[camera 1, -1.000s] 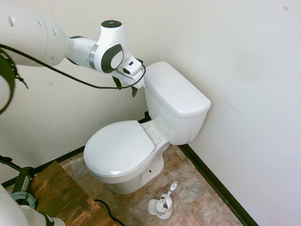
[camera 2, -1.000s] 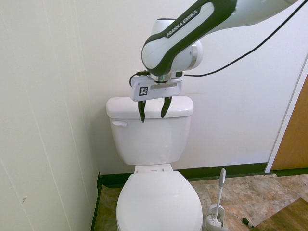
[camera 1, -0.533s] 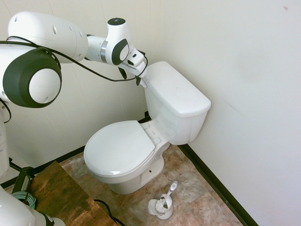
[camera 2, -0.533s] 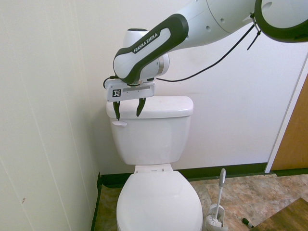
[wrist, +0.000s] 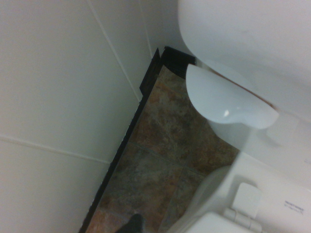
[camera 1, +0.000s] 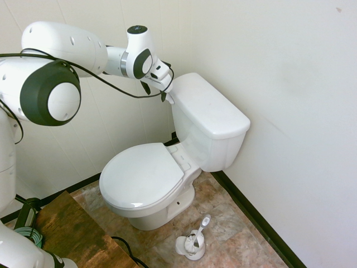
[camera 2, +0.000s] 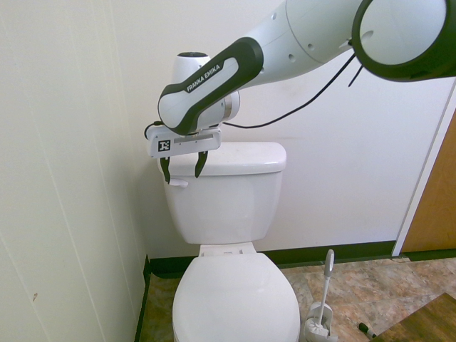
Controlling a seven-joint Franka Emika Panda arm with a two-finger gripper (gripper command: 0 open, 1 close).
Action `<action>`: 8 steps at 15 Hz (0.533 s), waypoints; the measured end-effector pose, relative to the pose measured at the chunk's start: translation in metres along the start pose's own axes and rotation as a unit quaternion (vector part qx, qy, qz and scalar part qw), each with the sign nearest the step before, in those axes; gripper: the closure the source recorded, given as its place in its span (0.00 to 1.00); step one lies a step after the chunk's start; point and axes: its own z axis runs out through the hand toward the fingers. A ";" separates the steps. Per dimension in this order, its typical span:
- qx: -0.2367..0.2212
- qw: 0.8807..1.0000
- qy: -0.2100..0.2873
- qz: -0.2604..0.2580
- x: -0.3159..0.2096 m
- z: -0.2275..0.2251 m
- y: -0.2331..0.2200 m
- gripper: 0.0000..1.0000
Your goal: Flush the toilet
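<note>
Toilet [camera 1: 142, 176]: smooth, glossy white porcelain.
Flush lever [wrist: 228, 99] on the toilet: smooth, shiny, white.
Wall panels [camera 2: 60, 171] beside the toilet: pale, low sheen, grooved.
Floor [camera 1: 223, 223] around the toilet: mottled, stone-like.
Brush holder [camera 1: 195, 248] near the toilet: white, plastic-looking.
Board [camera 1: 78, 234] before the toilet: brown, grained, wood-like.

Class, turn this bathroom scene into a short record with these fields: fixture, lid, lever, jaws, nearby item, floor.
Fixture: white toilet with boxy tank
Lid: seat lid down
Lever: small white flush lever on the tank's front, at the end nearer the panelled wall
Jaws: open, at the lever, nothing held; contact cannot be told
Nearby item: toilet brush upright in its holder
Floor: mottled brown tiles
</note>
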 end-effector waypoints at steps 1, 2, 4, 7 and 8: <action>0.003 1.000 0.003 0.001 0.003 0.005 -0.006 1.00; 0.007 1.000 0.006 0.002 0.006 0.009 -0.012 1.00; 0.012 1.000 0.014 0.008 0.012 0.018 -0.022 1.00; 0.014 0.999 0.029 0.017 0.017 0.030 -0.033 1.00; 0.015 0.999 0.032 0.020 0.019 0.033 -0.035 1.00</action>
